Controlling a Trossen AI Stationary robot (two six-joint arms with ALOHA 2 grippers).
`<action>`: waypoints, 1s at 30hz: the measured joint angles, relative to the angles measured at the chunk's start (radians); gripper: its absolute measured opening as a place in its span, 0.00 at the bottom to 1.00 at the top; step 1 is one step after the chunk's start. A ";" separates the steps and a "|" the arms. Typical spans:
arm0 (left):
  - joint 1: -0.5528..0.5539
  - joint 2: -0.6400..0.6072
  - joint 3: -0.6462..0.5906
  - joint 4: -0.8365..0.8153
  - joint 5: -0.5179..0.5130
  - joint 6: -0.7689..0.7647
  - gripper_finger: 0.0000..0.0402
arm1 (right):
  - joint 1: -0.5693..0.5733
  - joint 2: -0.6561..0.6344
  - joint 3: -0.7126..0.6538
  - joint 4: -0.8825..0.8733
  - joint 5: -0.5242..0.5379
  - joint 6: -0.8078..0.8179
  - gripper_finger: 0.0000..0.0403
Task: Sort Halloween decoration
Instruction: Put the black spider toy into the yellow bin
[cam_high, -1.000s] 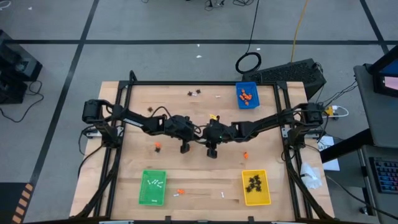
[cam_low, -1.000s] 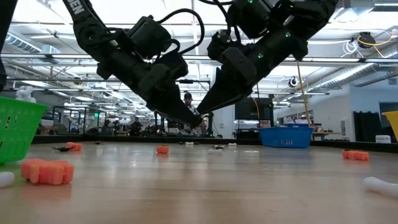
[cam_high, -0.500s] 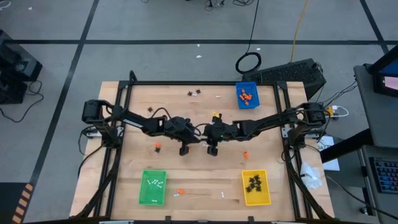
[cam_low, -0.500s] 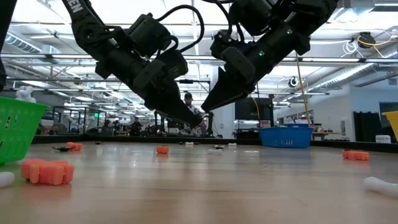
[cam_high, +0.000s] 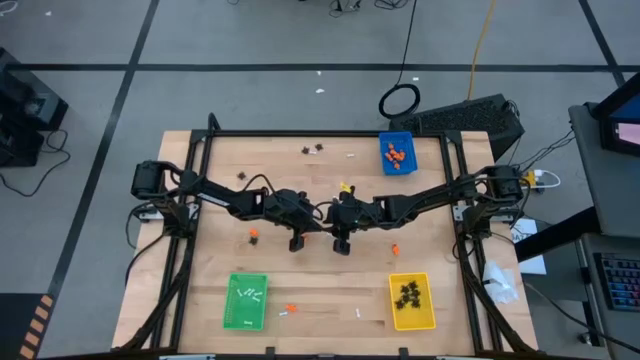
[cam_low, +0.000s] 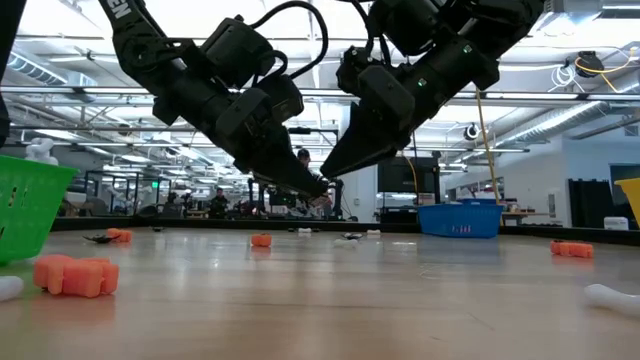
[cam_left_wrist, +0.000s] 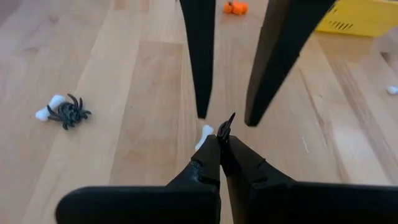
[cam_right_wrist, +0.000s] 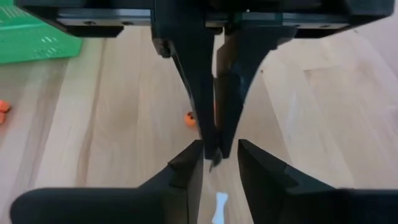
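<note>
Spider (cam_left_wrist: 226, 122) sits pinched in left pincer (cam_left_wrist: 219, 138), between right pincer's (cam_right_wrist: 219, 155) parted fingers.

Tiny black scrap (cam_left_wrist: 227, 121) pinched in the tips of the left gripper (cam_left_wrist: 219, 142): too small to name for sure. White stick (cam_left_wrist: 204, 134) partly hidden behind those tips. Green tray (cam_low: 28, 210) cut off at the left edge of the low view, yellow tray (cam_low: 631, 205) cut off at the right edge. White stick (cam_low: 5, 288) clipped at lower left. Contents of the trays in the high view mere specks. Person (cam_low: 302, 190) in the middle distance of the low view half covered by the arms
</note>
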 joint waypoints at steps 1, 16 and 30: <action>0.000 0.000 0.000 0.009 0.000 0.000 0.01 | 0.000 0.000 0.000 0.002 -0.001 0.000 0.23; 0.000 0.000 0.017 0.022 -0.004 -0.018 0.03 | 0.000 0.000 0.000 0.001 0.000 -0.022 0.01; 0.000 0.000 0.022 0.033 -0.003 -0.053 0.39 | 0.026 -0.124 0.000 -0.172 0.001 -0.024 0.00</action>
